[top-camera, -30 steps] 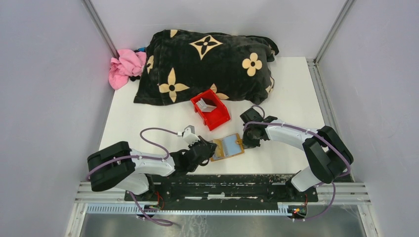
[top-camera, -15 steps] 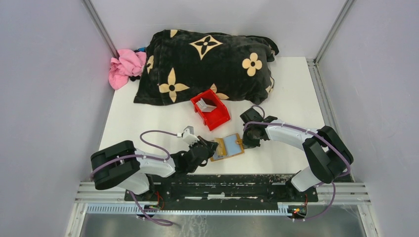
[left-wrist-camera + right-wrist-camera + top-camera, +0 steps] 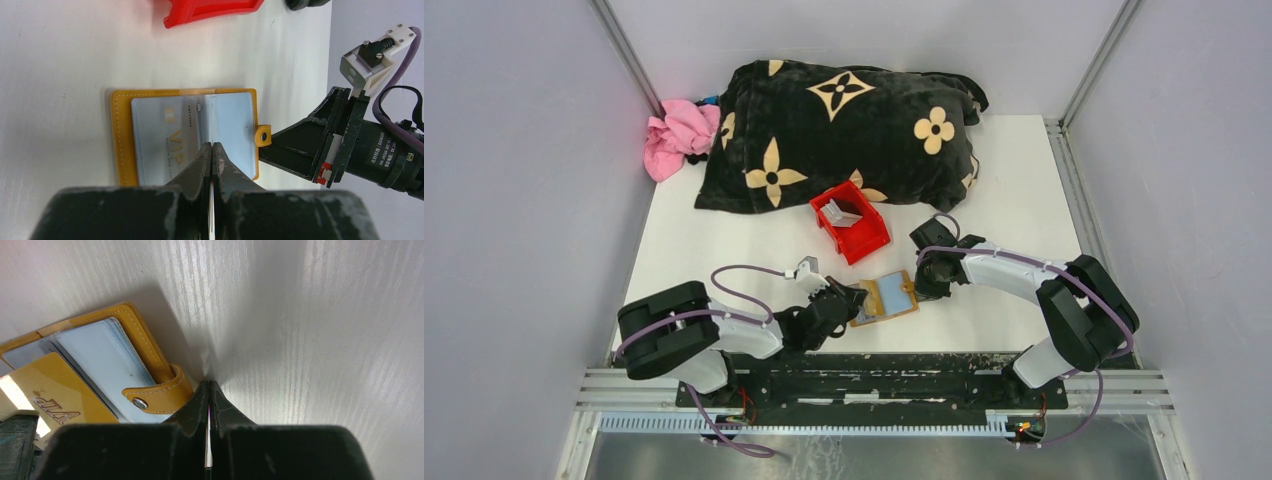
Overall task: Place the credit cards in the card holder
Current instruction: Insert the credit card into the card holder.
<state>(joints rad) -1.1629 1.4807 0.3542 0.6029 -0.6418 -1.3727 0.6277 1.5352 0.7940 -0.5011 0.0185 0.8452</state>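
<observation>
Holder (image 3: pixel 889 300): laid open and flat on the table (image 3: pixel 724 240), near its front edge, between the two grippers; pale clear pockets are turned upward.
VIP card (image 3: pixel 170 145): seen at the holder's half on the left arm's side; whether it is inside a pocket or only laid on it cannot be told.
Other cards (image 3: pixel 840 213): white and grey, leaned inside the red bin (image 3: pixel 871 237), which is set just behind the holder.
Left gripper (image 3: pixel 211 146): jaws pressed together, tips placed over the holder's middle fold; only a thin pale line is seen between the fingers, the edge of a gold card they hold.
Right gripper (image 3: pixel 208 384): jaws pressed together, nothing pinched; tips are lowered to the table, right against the holder's strap (image 3: pixel 162 392) at its outer edge.
Blanket (image 3: pixel 844 130): black with cream flowers, heaped at the far end of the table.
Cloth (image 3: pixel 679 135): pink, bunched at the blanket's left end.
</observation>
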